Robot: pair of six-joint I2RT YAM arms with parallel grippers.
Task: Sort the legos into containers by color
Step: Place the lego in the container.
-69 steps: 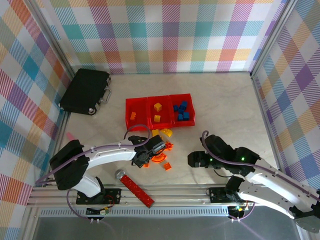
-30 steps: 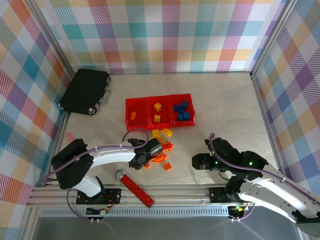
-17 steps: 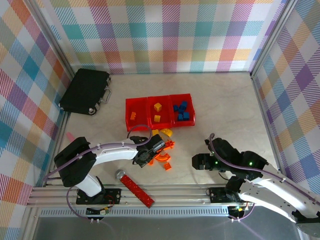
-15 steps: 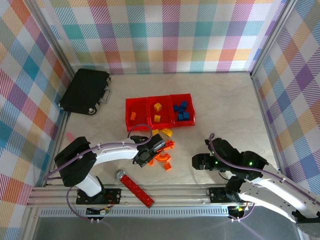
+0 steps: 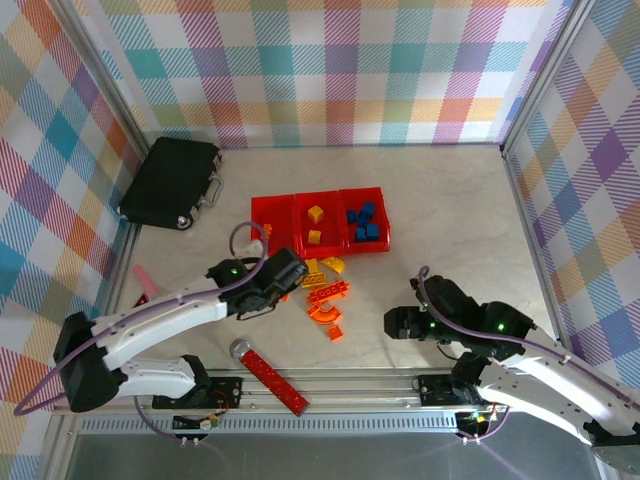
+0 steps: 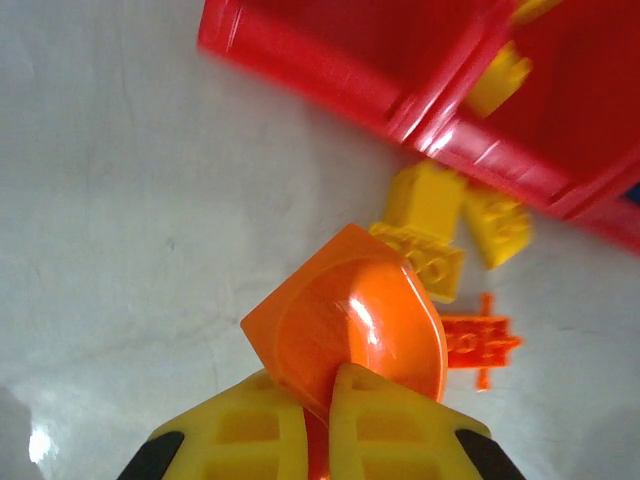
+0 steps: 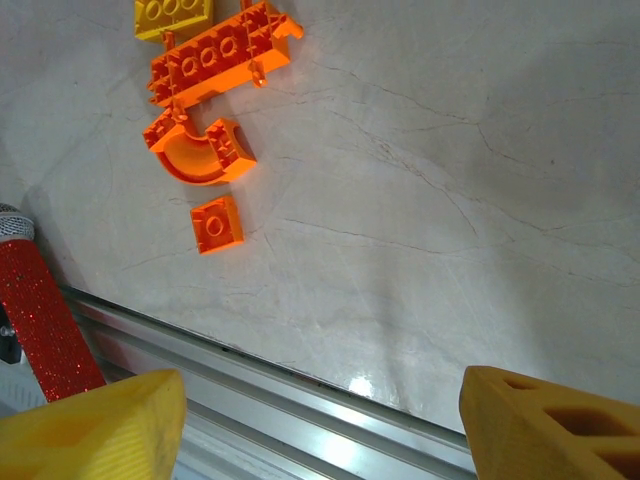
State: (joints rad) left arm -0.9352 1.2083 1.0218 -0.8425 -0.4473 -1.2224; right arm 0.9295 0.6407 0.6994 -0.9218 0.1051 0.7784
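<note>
left gripper [image 6: 322, 415] clamped on orange arch brick [image 6: 345, 330] | likely light, stiff, slick: pinch flat sides | right gripper [image 7: 320, 425] fingers spread, empty

white arms [image 5: 160, 318], black joints, purple cables, yellow claws [image 6: 320, 425].

Black case [image 5: 170, 183] at the far left of the table [image 5: 450, 220], closed and flat, its handle on the right side, close to the left wall. Long red bar [image 5: 272, 377] near the front edge, lying on a diagonal, silver round end [image 5: 240, 348] toward the far left, other end over the metal rail [image 5: 380, 384]. Glittery grain on the red surface, clear from the right wrist. Small pink object [image 5: 145, 277] at the left border of the table, too small to identify. Table top pale, marbled with thin dark veins. Walls [image 5: 340, 70] on three sides, covered with pastel plaid pattern.
</note>
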